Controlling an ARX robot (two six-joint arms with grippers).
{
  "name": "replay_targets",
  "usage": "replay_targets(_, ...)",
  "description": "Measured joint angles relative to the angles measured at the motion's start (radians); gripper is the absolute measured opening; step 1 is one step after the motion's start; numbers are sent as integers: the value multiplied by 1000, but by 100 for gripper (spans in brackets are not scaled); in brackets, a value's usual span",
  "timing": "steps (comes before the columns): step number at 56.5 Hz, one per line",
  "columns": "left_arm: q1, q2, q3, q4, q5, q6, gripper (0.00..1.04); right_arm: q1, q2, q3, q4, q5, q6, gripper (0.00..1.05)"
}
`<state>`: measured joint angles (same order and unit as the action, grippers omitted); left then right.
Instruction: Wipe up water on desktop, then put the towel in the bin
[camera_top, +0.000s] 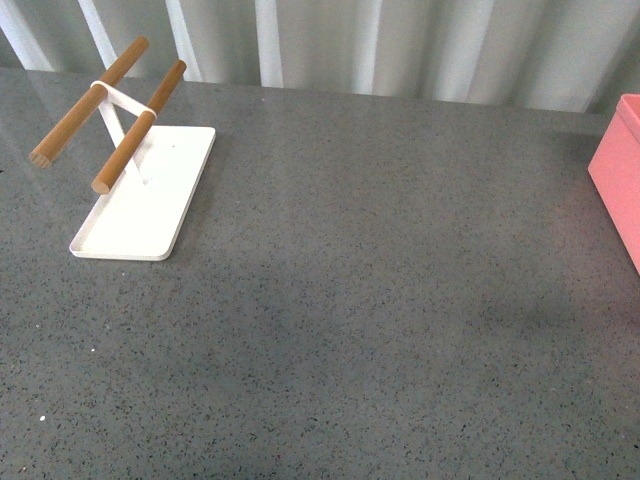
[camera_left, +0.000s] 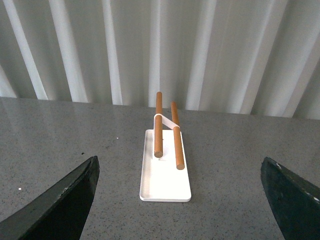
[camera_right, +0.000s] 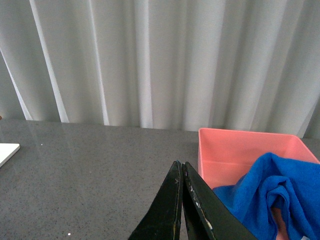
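Note:
The speckled dark grey desktop (camera_top: 360, 300) fills the front view, and no arm shows there. The salmon-pink bin (camera_top: 620, 170) stands at its right edge. In the right wrist view the bright blue towel (camera_right: 272, 195) lies bunched inside the bin (camera_right: 235, 145). My right gripper (camera_right: 181, 164) is shut and empty, its jaws pressed together, apart from the towel and beside the bin's near wall. My left gripper (camera_left: 180, 167) is open and empty, its two dark fingers (camera_left: 65, 200) wide apart above the desktop (camera_left: 240, 165).
A flat white tray (camera_top: 150, 200) with two wooden rods (camera_top: 135, 130) on a white stand sits at the back left; it also shows in the left wrist view (camera_left: 165, 175). White curtains (camera_top: 400, 40) hang behind the desktop's far edge.

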<state>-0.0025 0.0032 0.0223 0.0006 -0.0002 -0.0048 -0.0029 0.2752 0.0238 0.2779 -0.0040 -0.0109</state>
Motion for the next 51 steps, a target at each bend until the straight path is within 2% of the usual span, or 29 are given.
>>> replay_targets(22, 0, 0, 0, 0, 0, 0, 98, 0, -101, 0, -100, 0, 0, 3)
replay_targets(29, 0, 0, 0, 0, 0, 0, 98, 0, -240, 0, -269, 1, 1, 3)
replay_targets(45, 0, -1, 0, 0, 0, 0, 98, 0, -271, 0, -277, 3, 1, 3)
replay_targets(51, 0, -1, 0, 0, 0, 0, 98, 0, -271, 0, -277, 3, 1, 18)
